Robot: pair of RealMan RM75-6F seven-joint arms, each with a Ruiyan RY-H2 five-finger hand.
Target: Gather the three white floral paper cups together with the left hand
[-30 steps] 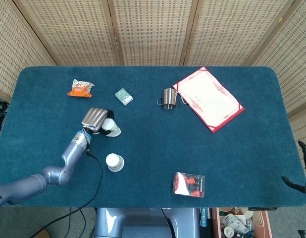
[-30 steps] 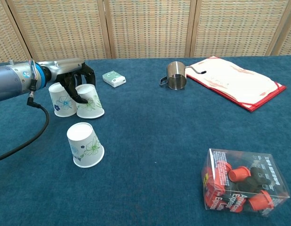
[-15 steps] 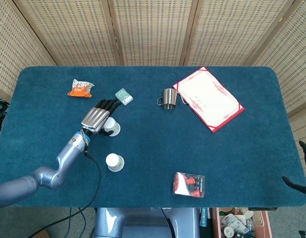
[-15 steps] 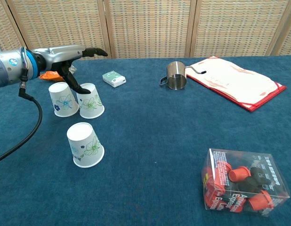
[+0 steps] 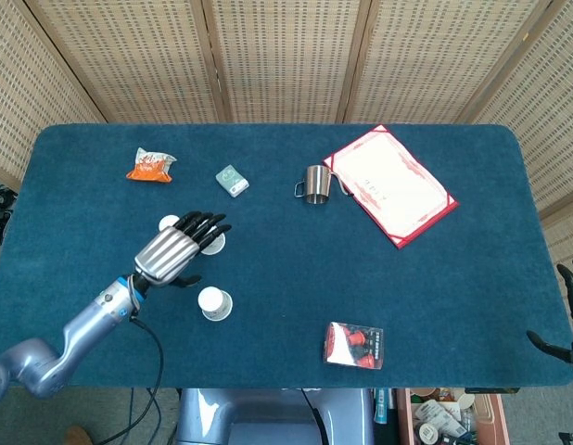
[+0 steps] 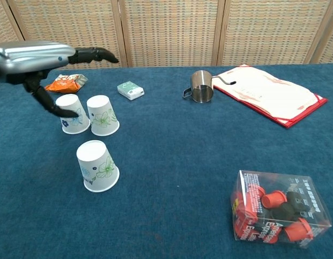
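Three white floral paper cups stand upside down on the blue table. Two are side by side, the left cup (image 6: 72, 114) and the right cup (image 6: 102, 115). The third cup (image 6: 97, 165) stands apart, nearer the front edge. In the head view the pair shows at the left cup (image 5: 169, 222) and the right cup (image 5: 215, 244), partly under my fingers, with the third cup (image 5: 215, 302) below. My left hand (image 5: 175, 248) hovers above the pair, fingers spread, holding nothing; the chest view shows the left hand (image 6: 42, 56) raised. My right hand (image 5: 572, 320) hangs off the table's right edge, fingers apart.
An orange snack packet (image 6: 65, 82) and a small green-white box (image 6: 130, 90) lie behind the cups. A steel mug (image 6: 201, 86) and a red-bordered folder (image 6: 269, 94) sit at the back right. A clear box of red and black pieces (image 6: 279, 216) lies front right.
My left hand has let go of the right cup of the pair, spread its fingers, and lifted back toward the near left. The cups have stayed in place.
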